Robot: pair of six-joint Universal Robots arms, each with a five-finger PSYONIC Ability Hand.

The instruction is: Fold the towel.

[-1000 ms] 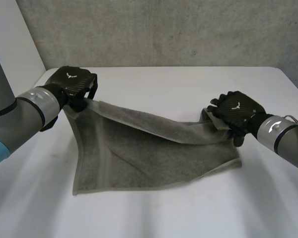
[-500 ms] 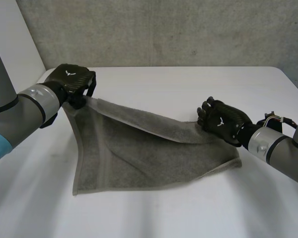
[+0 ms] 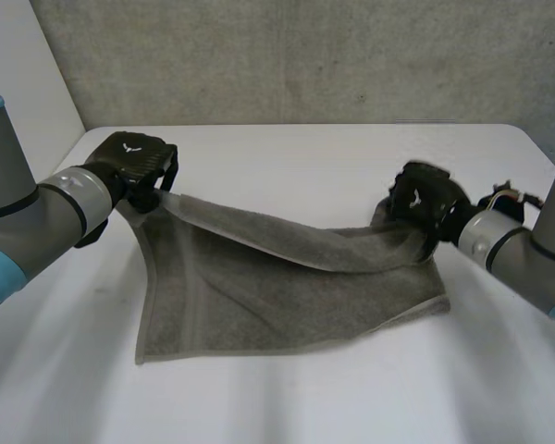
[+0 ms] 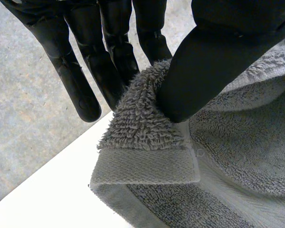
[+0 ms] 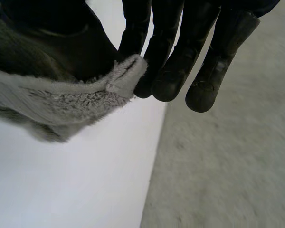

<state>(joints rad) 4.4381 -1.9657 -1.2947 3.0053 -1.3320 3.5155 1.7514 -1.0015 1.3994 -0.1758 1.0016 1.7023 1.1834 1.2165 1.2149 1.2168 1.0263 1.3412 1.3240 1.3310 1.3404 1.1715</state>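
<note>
The towel (image 3: pixel 259 305) lies half on the counter (image 3: pixel 333 407). Its near edge is flat toward 6 o'clock and its far edge is raised off the surface between the two hands. Its long axis runs 9 to 3 o'clock.

The left hand (image 3: pixel 134 162) has the far corner at about 10 o'clock. In its wrist view the thumb presses the hemmed corner against the fingers (image 4: pixel 83 80) in a firm pinch.

The right hand (image 3: pixel 424 196) has the far corner at about 2 o'clock. Its wrist view shows the corner tip caught between thumb and fingers (image 5: pixel 173 71), though the hold looks shallow and I can't be sure how much cloth is in it.

Each hand is at its own corner, so neither is nearer. The fold turns on one relation: the free near edge lies toward 6 o'clock from both pinches. The raised edge would likely be carried that way, kept level, to meet it.
</note>
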